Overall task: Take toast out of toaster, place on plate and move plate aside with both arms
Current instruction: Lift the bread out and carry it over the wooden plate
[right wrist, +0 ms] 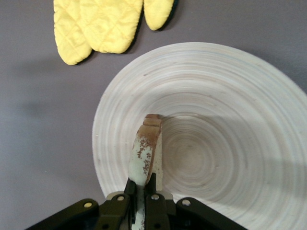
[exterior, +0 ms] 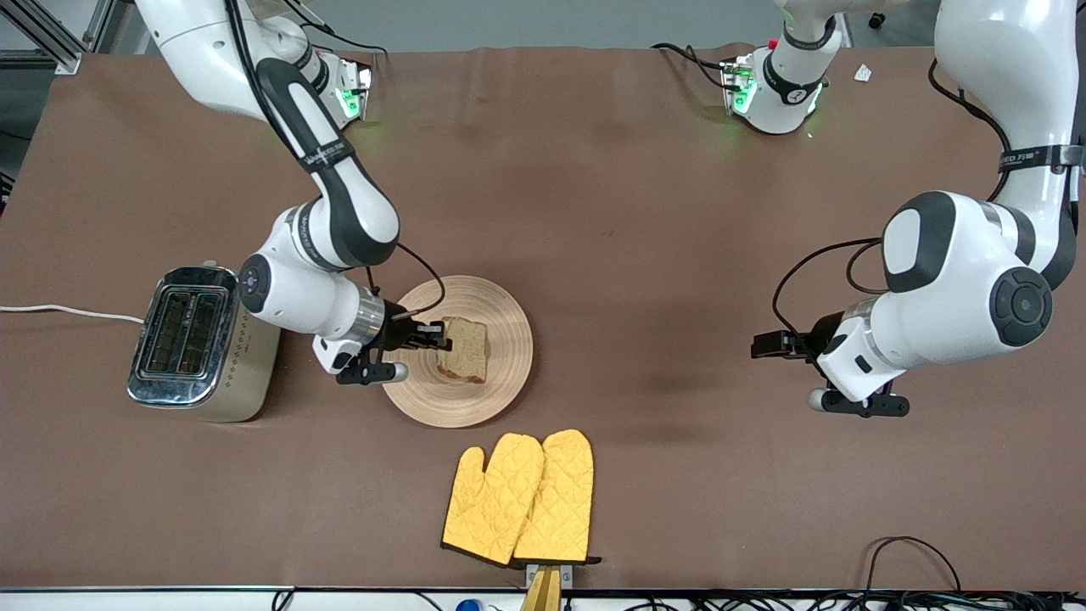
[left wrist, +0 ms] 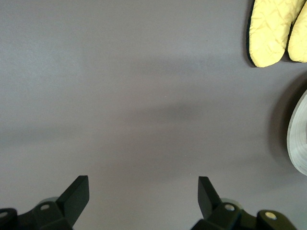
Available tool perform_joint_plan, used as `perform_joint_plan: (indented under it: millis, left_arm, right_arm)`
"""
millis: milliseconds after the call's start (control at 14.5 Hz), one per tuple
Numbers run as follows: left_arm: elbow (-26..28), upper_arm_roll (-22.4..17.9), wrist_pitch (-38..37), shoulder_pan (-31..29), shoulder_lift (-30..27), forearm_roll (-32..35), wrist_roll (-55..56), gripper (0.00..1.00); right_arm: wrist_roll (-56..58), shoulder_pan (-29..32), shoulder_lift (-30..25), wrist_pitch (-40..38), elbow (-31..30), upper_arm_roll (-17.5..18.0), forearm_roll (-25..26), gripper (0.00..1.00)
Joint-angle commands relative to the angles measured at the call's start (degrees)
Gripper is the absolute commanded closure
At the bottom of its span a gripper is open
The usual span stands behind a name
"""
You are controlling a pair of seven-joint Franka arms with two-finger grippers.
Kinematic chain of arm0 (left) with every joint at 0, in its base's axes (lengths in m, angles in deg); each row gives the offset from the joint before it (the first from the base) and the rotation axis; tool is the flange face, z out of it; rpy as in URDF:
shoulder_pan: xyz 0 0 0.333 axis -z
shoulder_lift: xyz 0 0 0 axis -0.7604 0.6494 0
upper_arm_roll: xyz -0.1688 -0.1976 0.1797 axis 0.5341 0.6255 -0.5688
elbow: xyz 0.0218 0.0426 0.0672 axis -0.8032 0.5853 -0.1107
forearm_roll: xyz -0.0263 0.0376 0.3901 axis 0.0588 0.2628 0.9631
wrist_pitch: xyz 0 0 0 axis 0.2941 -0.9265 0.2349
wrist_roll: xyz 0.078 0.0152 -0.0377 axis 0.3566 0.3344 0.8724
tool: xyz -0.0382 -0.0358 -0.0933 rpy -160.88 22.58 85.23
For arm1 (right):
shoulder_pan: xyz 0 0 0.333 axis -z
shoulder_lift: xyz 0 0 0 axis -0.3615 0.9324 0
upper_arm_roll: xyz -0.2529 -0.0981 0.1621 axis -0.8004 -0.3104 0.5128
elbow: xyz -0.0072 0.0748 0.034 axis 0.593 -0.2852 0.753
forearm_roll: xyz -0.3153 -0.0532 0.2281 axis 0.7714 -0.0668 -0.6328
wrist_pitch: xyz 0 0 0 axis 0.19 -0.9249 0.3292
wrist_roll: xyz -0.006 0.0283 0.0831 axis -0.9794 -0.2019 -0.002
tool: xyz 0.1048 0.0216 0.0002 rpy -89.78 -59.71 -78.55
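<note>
Front view first: right arm's black two-finger hand pinched tight on the square tan-brown speckled toast slice, held on edge over the round light-beige wooden plate. Plate sitting on the brown desk, roughly mid-desk, a bit toward the right arm's end. Shiny chrome two-slot toaster just at 9 o'clock of the plate in this view, near that arm's elbow. Pair of yellow quilted oven mitts at 6 o'clock of the plate, nearer the camera. Left arm's black hand waiting over bare desk at its own end, well apart from the plate.

Left wrist view: fingers spread wide, nothing between them, only grey-looking desk underneath. Mitts peeking in at 1 o'clock, plate rim at 3 o'clock.

Right wrist view: hand clamped on the toast, crust edge up, over the plate. Mitts at 11 o'clock.
</note>
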Motion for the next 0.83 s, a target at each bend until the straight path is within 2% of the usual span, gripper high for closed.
perform_joint_plan:
  millis: [0,138,553,691,760]
  left_arm:
    - [-0.32,0.13,1.10,0.32,0.40,-0.95,0.53,0.00]
    - [-0.32,0.21,1.01,0.50,0.84,-1.82,0.44,0.00]
    - [-0.23,1.00,1.62,1.73,4.70,-13.85,-0.52,0.00]
    - [-0.23,2.23,3.64,2.43,6.55,-18.15,-0.79,0.00]
    - [-0.23,2.67,4.69,2.69,7.60,-19.83,-0.96,0.00]
  right_arm:
    - [7.48,1.92,-1.03,0.61,-3.75,0.76,-4.92,1.00]
    - [11.27,2.88,-1.03,0.61,-5.85,0.67,-6.08,1.00]
    - [18.49,6.49,-1.03,-0.27,-8.15,0.41,-5.90,0.99]
    - [18.32,6.49,-1.12,-0.62,-8.06,-0.03,-4.77,0.84]
    - [18.23,6.41,-1.21,-0.97,-8.06,-0.99,-2.85,0.72]
